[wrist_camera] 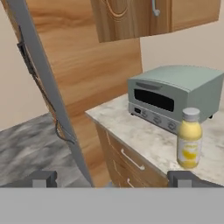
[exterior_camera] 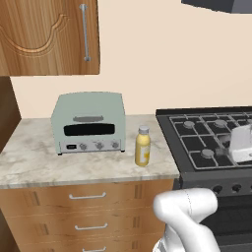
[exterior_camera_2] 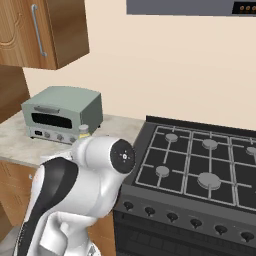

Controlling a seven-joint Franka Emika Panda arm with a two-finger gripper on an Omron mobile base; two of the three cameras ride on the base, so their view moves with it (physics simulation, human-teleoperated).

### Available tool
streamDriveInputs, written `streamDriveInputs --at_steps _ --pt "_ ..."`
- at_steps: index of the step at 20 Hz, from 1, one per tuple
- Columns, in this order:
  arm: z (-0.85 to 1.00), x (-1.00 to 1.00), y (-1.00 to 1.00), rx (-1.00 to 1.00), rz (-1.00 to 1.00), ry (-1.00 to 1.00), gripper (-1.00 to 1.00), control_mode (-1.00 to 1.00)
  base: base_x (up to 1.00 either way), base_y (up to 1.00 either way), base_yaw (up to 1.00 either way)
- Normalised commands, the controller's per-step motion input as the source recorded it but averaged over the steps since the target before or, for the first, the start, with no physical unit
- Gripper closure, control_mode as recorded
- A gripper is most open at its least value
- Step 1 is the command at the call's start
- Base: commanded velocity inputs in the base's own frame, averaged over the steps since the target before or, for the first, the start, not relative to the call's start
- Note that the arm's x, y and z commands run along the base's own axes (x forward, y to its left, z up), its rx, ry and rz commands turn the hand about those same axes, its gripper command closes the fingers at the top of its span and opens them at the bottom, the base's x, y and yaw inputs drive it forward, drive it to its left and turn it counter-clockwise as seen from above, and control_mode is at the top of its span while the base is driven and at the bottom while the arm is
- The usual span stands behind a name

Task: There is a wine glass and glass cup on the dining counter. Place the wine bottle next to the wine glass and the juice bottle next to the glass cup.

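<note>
Left base view gives us the marbled worktop (exterior_camera: 39, 162) with wooden drawers below, a black gas stove (exterior_camera: 211, 142) to its right and a wooden wall cupboard (exterior_camera: 49, 37) above. On the worktop we see a grey-green toaster oven (exterior_camera: 88, 123); the juice bottle (exterior_camera: 142, 146) stands upright just beside its right front corner, near the stove. Our white arm (exterior_camera: 189, 216) bends at the elbow low in front of the drawers. In the hand view the gripper (wrist_camera: 113, 178) stands wide apart and empty, level with the worktop edge, the bottle above its right tip.
</note>
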Motion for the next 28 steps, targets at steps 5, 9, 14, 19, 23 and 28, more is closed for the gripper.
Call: streamDriveInputs --at_steps 5,9,14,19,23,28 --pt "-0.11 0.47 -0.08 0.07 0.0 -0.02 -1.0 -1.0 0.0 0.0 0.0" --pt "-0.18 0.63 0.0 0.01 -0.02 -0.05 -1.0 -1.0 0.0 0.0 0.0" --pt "-0.22 0.51 0.05 0.0 0.04 -0.02 -1.0 -1.0 0.0 0.0 0.0" --pt "-0.24 0.49 0.15 -0.01 0.11 -0.06 -1.0 -1.0 0.0 0.0 0.0" --pt "-0.22 0.46 0.16 0.0 0.12 0.0 -1.0 -1.0 0.0 0.0 0.0" --pt "-0.14 0.35 0.11 0.0 0.11 0.0 -1.0 -1.0 0.0 0.0 0.0"
